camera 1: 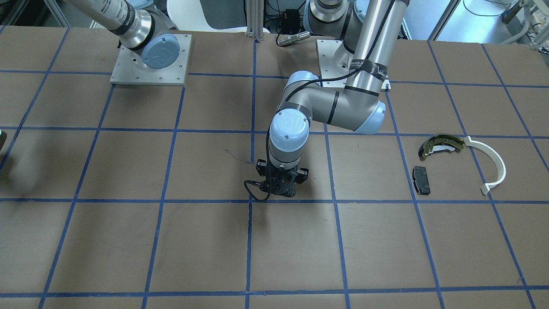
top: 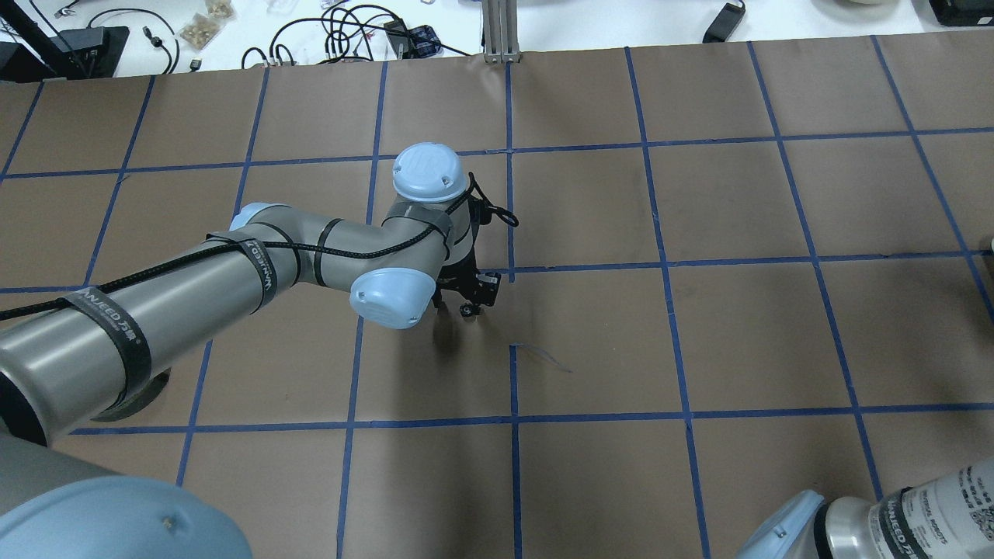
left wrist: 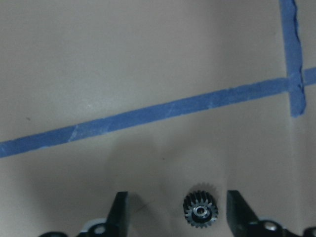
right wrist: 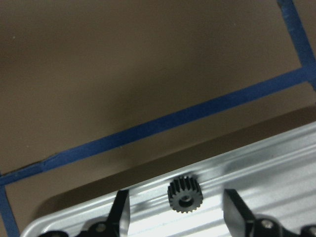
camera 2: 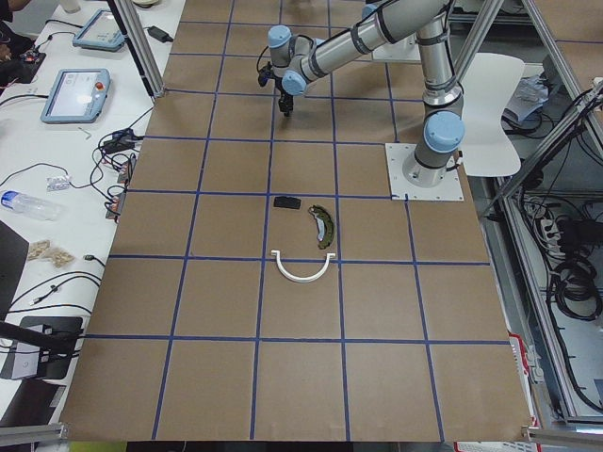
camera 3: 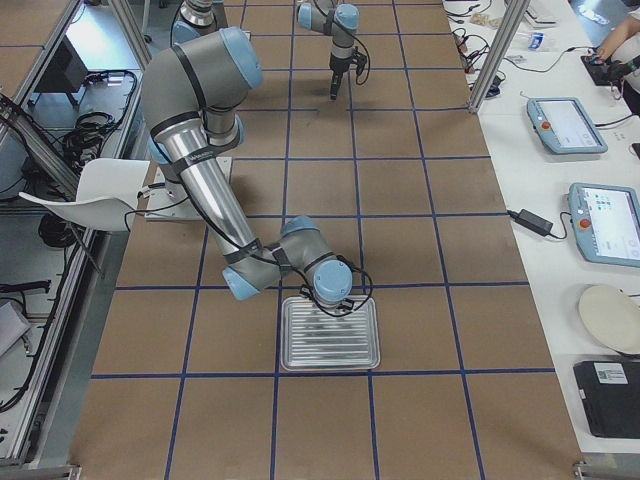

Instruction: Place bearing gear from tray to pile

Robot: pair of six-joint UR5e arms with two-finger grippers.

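left gripper (left wrist: 177, 202) fingers stand spread, released, with a small black gear (left wrist: 200, 210) lying untouched on brown paper (left wrist: 148, 49) between them, just below a blue tape line (left wrist: 148, 116). right gripper (right wrist: 176, 195) gapes likewise over a second gear (right wrist: 184, 194) on the ribbed tray (right wrist: 276, 163). olive brake shoe (camera 1: 441, 143), white arc (camera 1: 493, 165) and black pad (camera 1: 421, 179) lie well apart from the left gripper, across taped squares.

Even overhead light; soft shadows under left arm (camera 1: 326, 107); wrist views dim, blurred; glare on tray (right wrist: 286, 158).
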